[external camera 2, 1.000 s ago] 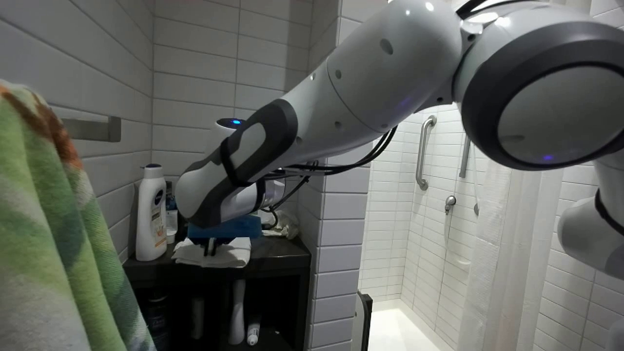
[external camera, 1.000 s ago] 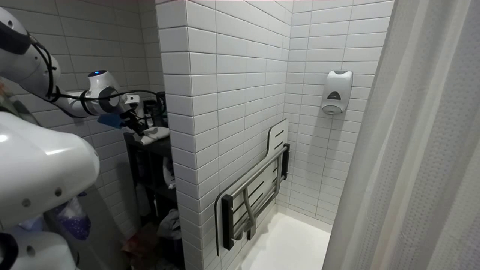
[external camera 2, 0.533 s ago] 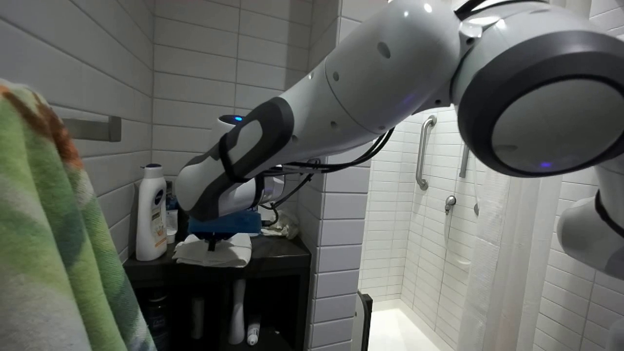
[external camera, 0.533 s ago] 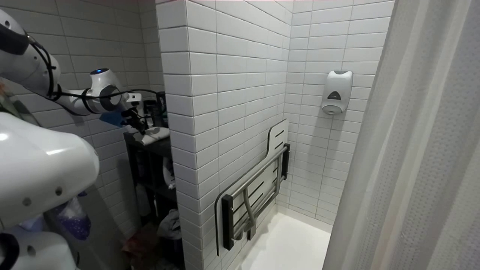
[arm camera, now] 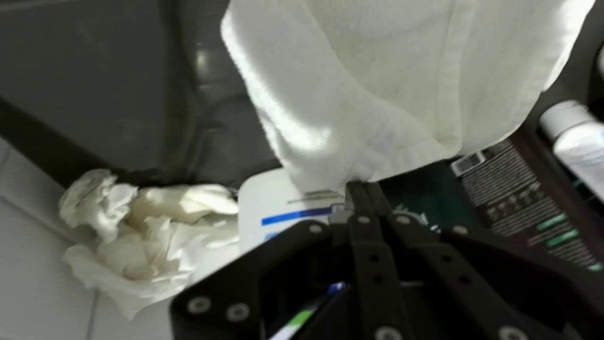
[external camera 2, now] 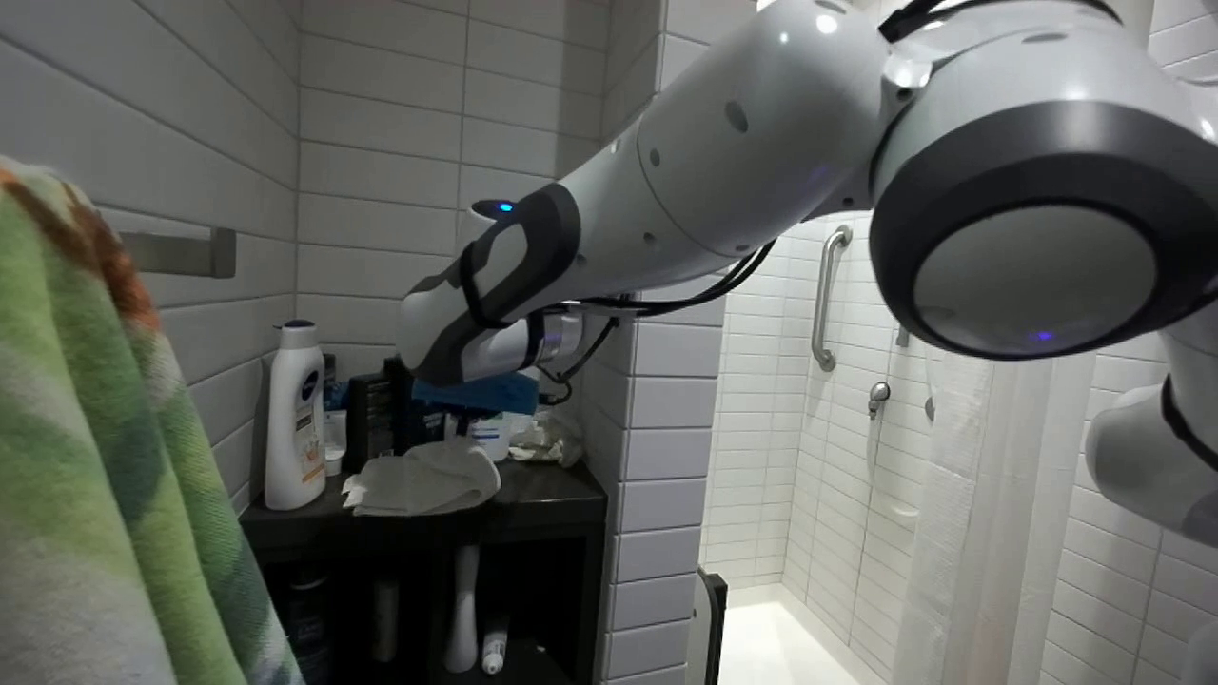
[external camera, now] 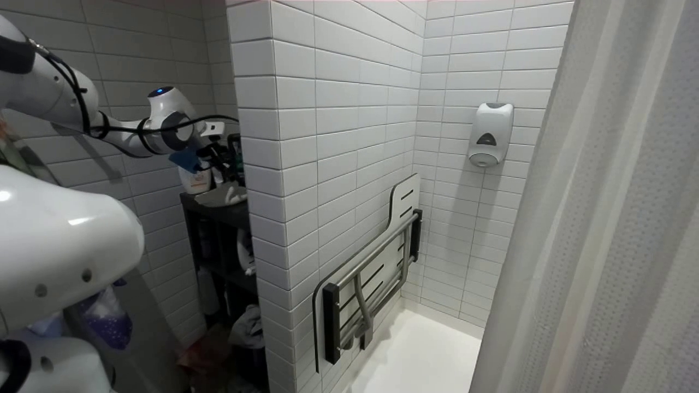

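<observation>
A white folded cloth [external camera 2: 419, 483] lies on the dark shelf top in both exterior views. Its back part is raised, and its front edge rests near the shelf's edge. In the wrist view the cloth [arm camera: 377, 71] narrows to a gathered edge where my gripper [arm camera: 363, 186] is shut, with that edge pinched at the fingertips. Behind the jaws stand a white container [arm camera: 266, 200] with a blue stripe and a dark printed box [arm camera: 514, 198]. From outside, the arm and the blue pad [external camera 2: 481, 392] at the wrist partly hide my gripper.
A tall white lotion bottle [external camera 2: 297, 419] stands at the side of the black shelf [external camera 2: 547, 487]. Crumpled paper [external camera 2: 547, 440] lies near the tiled partition [external camera: 295, 164]. A colourful towel [external camera 2: 105, 428] hangs close by. A folded shower seat [external camera: 377, 273] is beyond the partition.
My gripper has shut, risen from the shelf and moved to the right in both exterior views. Part of the cloth has lifted with it, and bottles and boxes behind now show.
</observation>
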You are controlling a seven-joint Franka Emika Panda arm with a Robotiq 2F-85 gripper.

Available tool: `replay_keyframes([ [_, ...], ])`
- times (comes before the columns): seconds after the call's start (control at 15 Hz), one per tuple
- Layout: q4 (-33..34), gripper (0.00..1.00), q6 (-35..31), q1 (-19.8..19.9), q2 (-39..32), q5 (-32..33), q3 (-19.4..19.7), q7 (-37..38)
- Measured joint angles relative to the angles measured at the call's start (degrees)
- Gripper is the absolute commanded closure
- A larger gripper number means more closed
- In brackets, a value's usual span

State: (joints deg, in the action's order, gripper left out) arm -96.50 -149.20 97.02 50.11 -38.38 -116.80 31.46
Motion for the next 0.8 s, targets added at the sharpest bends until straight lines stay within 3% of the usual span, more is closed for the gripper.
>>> replay_keyframes([
  [0.33, -6.59, 1.00, 1.43, -4.72, 1.16, 1.18, 9.47, 2.02],
  [0.67, -12.87, 1.00, 7.36, -11.69, 1.33, 7.65, 15.81, 2.07],
  [0.73, -13.49, 0.74, 8.71, -12.90, 1.33, 9.12, 16.56, 2.06],
  [0.8, -13.91, 0.73, 10.26, -13.94, 1.33, 10.65, 17.08, 1.97],
])
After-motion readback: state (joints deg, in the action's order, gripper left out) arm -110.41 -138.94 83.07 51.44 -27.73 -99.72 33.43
